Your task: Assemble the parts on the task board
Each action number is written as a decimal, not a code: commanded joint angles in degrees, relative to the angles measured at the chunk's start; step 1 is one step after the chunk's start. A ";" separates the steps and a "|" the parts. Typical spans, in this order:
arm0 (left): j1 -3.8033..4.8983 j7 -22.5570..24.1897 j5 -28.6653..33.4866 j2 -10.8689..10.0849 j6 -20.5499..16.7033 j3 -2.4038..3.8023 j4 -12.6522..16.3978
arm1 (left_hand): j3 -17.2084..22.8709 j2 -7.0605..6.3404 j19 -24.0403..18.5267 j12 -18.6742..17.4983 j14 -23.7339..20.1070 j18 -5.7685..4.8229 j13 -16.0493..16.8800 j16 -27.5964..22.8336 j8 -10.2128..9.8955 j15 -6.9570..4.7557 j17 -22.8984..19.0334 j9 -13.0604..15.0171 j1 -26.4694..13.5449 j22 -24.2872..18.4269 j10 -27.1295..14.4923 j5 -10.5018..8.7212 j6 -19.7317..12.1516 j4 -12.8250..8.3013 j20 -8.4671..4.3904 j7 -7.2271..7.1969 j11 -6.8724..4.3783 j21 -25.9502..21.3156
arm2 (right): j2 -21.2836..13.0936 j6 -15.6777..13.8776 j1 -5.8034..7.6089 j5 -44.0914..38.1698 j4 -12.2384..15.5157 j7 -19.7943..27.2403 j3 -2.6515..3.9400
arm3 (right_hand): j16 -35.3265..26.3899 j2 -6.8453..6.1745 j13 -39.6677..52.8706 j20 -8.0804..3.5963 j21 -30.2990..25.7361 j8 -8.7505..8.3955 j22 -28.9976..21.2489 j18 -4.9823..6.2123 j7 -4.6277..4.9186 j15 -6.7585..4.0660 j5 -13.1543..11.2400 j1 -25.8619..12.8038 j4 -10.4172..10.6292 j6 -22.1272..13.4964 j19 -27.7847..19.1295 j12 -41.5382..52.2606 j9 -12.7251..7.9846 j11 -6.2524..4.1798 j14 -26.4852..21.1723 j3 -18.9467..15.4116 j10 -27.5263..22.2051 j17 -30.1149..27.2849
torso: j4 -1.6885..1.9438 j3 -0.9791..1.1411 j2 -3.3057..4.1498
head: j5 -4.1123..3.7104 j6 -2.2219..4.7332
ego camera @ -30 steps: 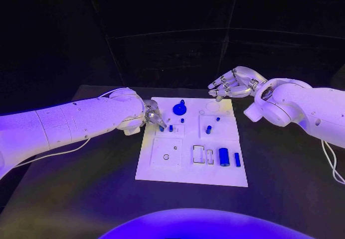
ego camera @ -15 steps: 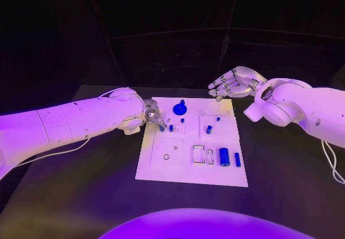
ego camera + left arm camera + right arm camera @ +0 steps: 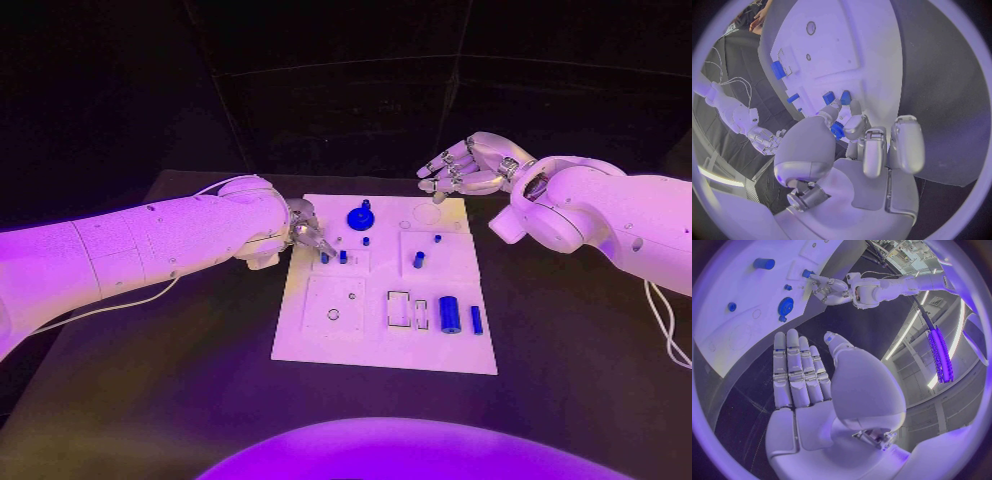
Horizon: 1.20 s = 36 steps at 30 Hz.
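The white task board lies in the middle of the black table. My left hand is at the board's far left edge, where its thumb and a finger pinch a small blue peg low over the board. Two more small pegs stand just past its fingertips. My right hand hovers above the far right corner, fingers straight and holding nothing. A blue round knob sits at the far side. A blue cylinder and a slim blue bar lie near the right edge.
Another blue peg stands near the board's middle. Several recesses and slots are cut into the board. A white cable trails from my right arm. Bare black table surrounds the board on all sides.
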 commanded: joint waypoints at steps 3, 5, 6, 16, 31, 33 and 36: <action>0.03 -0.57 -0.65 0.05 -0.17 0.00 -0.15 | -1.47 0.19 1.12 0.28 5.87 0.09 0.01 0.18 0.60 -0.44 15.09 0.21 -1.12 0.08 -0.01 0.27 -0.34 0.80 -0.30 0.14 -0.34 0.21 | 0.02 0.28 0.11 -0.05 0.04 0.57 0.03 | -0.36 0.32 -0.11 0.42 -0.29 -0.14 -0.10 0.53 0.18 -0.01 0.27 0.07 -0.13 -0.22 -0.15 0.24 0.07 0.04 -0.36 -0.24 -0.56 -0.06 | 0.00 0.01 0.01 | 0.00 0.02; 0.03 -0.58 -0.65 0.06 -0.32 0.00 -0.18 | -2.27 0.22 1.11 0.30 5.87 0.10 -0.03 0.18 0.74 -0.43 15.09 0.27 -1.42 0.06 -0.03 0.27 -0.43 1.26 -0.30 0.16 -0.33 0.17 | 0.02 0.27 0.11 -0.05 0.04 0.57 0.03 | -0.36 0.32 -0.11 0.42 -0.29 -0.14 -0.10 0.53 0.18 -0.01 0.27 0.07 -0.13 -0.22 -0.15 0.24 0.07 0.04 -0.36 -0.24 -0.56 -0.06 | -0.01 -0.02 0.03 | -0.01 0.02; 0.03 -0.59 -0.65 0.06 -0.40 0.00 -0.19 | -2.82 0.15 1.10 0.28 5.87 0.10 -0.07 0.18 0.82 -0.42 15.09 0.31 -1.70 0.04 -0.06 0.26 -0.46 1.56 -0.29 0.18 -0.31 0.14 | 0.01 0.27 0.11 -0.05 0.04 0.57 0.03 | -0.36 0.32 -0.11 0.42 -0.29 -0.14 -0.10 0.53 0.18 -0.01 0.27 0.07 -0.13 -0.22 -0.15 0.24 0.07 0.04 -0.36 -0.24 -0.56 -0.06 | -0.02 -0.02 0.02 | -0.01 0.01; 0.01 1.29 -0.50 -0.24 -3.39 0.02 0.06 | -8.08 0.56 1.09 0.53 5.87 0.14 -0.09 0.18 1.47 -0.46 15.09 0.59 -3.25 0.02 -0.10 0.28 -0.79 4.51 -0.32 0.12 -0.34 -0.01 | 0.00 0.26 0.10 -0.05 -0.03 0.62 0.03 | -0.41 0.32 -0.15 0.44 -0.36 -0.15 -0.14 0.52 0.21 0.03 0.25 -0.04 -0.06 -0.26 -0.15 0.26 0.07 0.07 -0.41 -0.31 -0.63 -0.06 | 0.04 -0.04 0.04 | -0.08 0.01; 0.00 14.08 10.17 -2.25 -14.08 0.03 0.47 | -15.53 2.36 -4.75 -13.83 4.18 3.10 -16.83 -3.05 -2.63 1.54 10.06 -1.94 1.31 -15.17 -11.86 0.44 -8.24 6.40 1.18 3.14 2.40 -13.50 | -0.15 0.23 0.10 -0.05 -0.04 0.61 0.03 | -0.44 0.35 -0.18 0.46 -0.40 -0.16 -0.17 0.52 0.23 0.05 0.25 -0.11 0.00 -0.28 -0.16 0.28 0.07 0.09 -0.44 -0.35 -0.66 -0.07 | 0.06 0.00 -0.02 | -0.39 0.03; 0.00 16.94 11.55 -2.30 -14.28 0.03 0.32 | -15.75 3.15 -8.28 -17.39 2.04 4.37 -19.88 -6.72 -4.25 2.70 4.91 -3.16 3.31 -22.62 -16.35 0.49 -10.81 5.93 2.02 4.62 3.58 -20.57 | -0.18 0.22 0.10 -0.05 -0.04 0.61 0.03 | -0.44 0.35 -0.18 0.46 -0.40 -0.16 -0.17 0.52 0.23 0.05 0.25 -0.11 0.00 -0.28 -0.16 0.28 0.07 0.09 -0.44 -0.35 -0.66 -0.07 | 0.07 0.01 0.00 | -0.40 0.12; 0.01 22.93 13.34 -2.07 -14.45 0.02 0.03 | -14.39 5.09 -15.03 -21.86 -4.09 6.29 -22.81 -15.80 -6.50 4.30 -6.51 -5.35 8.50 -34.92 -22.76 0.50 -13.35 3.87 3.49 6.47 5.47 -33.14 | -0.18 0.19 0.10 -0.05 -0.07 0.60 0.03 | -0.44 0.35 -0.18 0.46 -0.40 -0.16 -0.17 0.52 0.23 0.05 0.25 -0.11 0.00 -0.28 -0.16 0.28 0.07 0.09 -0.44 -0.35 -0.66 -0.07 | 0.02 0.01 0.04 | -0.44 0.37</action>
